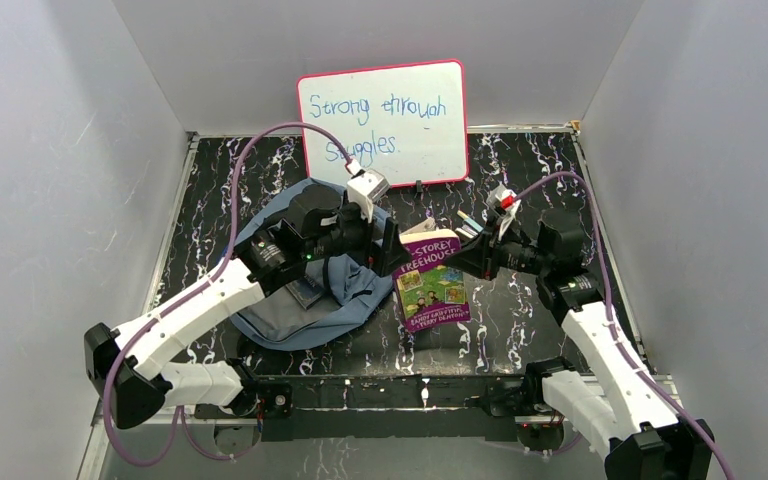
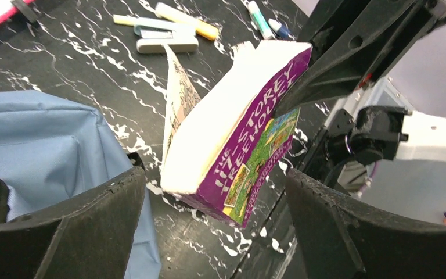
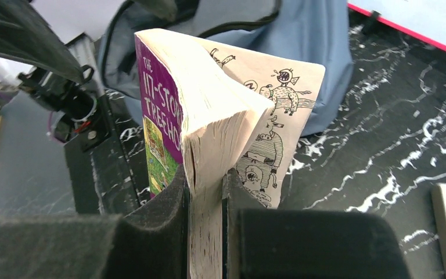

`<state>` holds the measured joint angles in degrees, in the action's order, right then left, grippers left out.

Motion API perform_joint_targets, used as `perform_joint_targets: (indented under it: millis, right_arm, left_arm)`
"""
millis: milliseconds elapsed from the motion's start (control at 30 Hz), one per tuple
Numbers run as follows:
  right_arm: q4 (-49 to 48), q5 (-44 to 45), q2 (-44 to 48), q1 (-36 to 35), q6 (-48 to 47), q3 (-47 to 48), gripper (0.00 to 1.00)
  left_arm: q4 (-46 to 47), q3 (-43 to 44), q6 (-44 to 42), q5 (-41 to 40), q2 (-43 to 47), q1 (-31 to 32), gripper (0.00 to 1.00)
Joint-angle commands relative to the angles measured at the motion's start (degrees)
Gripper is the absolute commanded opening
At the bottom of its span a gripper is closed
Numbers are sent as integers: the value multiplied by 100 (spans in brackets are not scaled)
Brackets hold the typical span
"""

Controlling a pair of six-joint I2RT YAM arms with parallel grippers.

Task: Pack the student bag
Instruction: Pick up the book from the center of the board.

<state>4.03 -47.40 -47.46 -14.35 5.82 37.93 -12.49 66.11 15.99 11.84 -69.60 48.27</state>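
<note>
A: So, why does the book (image 2: 232, 133) sit at that slant?
B: The right gripper (image 3: 206, 186) has it by the page edge only, jaws clamped on the paper block. One cover flaps loose behind, so nothing stiffens it.
A: And the left gripper (image 2: 213, 177)?
B: Jaws wide apart, one finger on each side of the book's free end, touching nothing. I'd read that as lining up to take the book or steady it.
A: Where's the bag (image 1: 355, 295)?
B: Lying on the table (image 1: 520, 310), just left of the book and partly under the left arm. From the right wrist its zip line shows just beyond the book, so I think the book is aimed at the mouth.
A: Anything packed?
B: Can't tell, the inside is hidden. Pens (image 2: 168, 20) lie near the whiteboard (image 1: 380, 120), outside the bag.
A: Risk?
B: A grip on loose pages can slip or tear, and soft fabric may fold shut at the mouth
</note>
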Motion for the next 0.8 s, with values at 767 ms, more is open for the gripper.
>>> perform_joint_targets:
  millis: [767]
  right_arm:
    - [-848, -1677, -5, -43, -482, 920, 0]
  left_arm:
    - [-663, 912, 0, 2359, -949, -19, 48]
